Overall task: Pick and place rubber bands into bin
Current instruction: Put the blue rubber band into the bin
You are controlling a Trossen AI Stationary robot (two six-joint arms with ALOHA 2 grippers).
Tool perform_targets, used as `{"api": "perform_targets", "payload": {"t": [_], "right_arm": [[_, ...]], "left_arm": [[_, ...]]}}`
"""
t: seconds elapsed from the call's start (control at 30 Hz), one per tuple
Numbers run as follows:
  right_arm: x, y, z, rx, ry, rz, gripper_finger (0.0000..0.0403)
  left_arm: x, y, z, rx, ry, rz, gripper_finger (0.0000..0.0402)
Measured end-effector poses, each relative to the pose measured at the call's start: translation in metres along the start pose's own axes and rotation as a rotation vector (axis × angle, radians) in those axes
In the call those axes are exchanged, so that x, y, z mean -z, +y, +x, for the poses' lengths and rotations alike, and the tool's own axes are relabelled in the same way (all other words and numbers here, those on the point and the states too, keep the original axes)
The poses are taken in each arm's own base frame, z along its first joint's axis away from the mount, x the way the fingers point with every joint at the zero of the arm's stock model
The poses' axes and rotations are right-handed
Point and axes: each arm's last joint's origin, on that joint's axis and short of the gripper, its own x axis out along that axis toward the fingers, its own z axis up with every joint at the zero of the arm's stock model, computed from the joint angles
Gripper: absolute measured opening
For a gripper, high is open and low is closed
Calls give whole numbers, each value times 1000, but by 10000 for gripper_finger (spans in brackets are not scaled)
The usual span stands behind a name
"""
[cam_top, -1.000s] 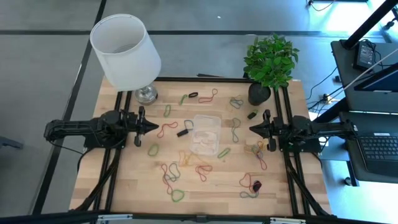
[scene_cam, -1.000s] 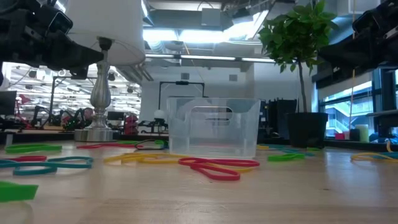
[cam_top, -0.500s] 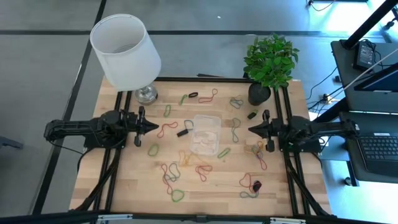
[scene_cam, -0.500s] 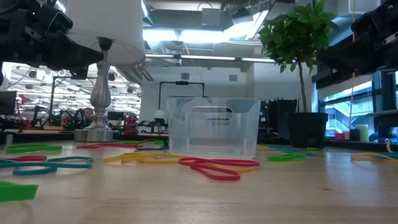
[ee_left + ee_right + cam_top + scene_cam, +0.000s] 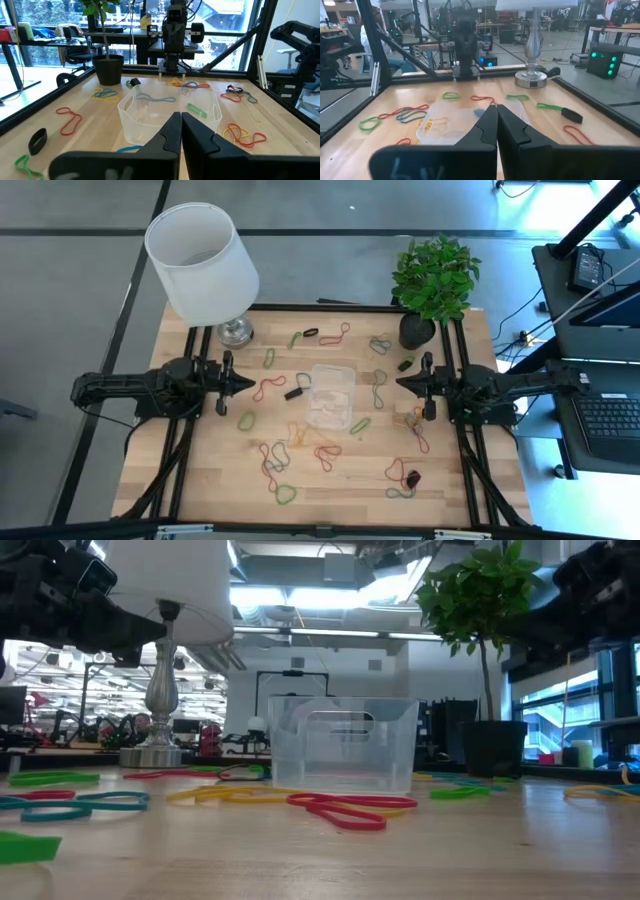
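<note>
The clear bin [image 5: 330,396] stands on its base at the middle of the wooden table, also showing in the low view as the bin [image 5: 343,745]. Rubber bands lie flat all around it: a red one [image 5: 268,387], a green one [image 5: 285,494], a yellow tangle [image 5: 300,435] and several more. My left gripper [image 5: 248,383] hovers level to the left of the bin, shut, as the left wrist view shows [image 5: 180,116]. My right gripper [image 5: 400,385] hovers level to the bin's right, shut [image 5: 496,107]. Neither holds anything.
A white-shaded lamp [image 5: 205,265] stands at the far left corner and a potted plant [image 5: 433,280] at the far right. A small black clip block [image 5: 294,393] lies just left of the bin, another [image 5: 406,364] near the plant pot.
My right gripper has edged slightly toward the bin and risen a little; its arm has shifted behind it. The left arm, the bin and the bands have kept still.
</note>
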Motion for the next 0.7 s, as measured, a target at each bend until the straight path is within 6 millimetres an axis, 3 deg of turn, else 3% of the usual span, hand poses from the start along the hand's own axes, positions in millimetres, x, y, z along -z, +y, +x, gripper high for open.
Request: {"api": "perform_targets", "payload": {"t": [0.3, 0.5, 0.7], "right_arm": [[-38, 5, 17, 10, 15, -258, 2], [-92, 9, 40, 102, 42, -300, 6], [-141, 21, 69, 221, 329, -227, 2]], "left_arm": [[0, 0, 0, 0, 0, 0, 6], [0, 0, 0, 0, 0, 0, 6], [0, 0, 0, 0, 0, 0, 6]]}}
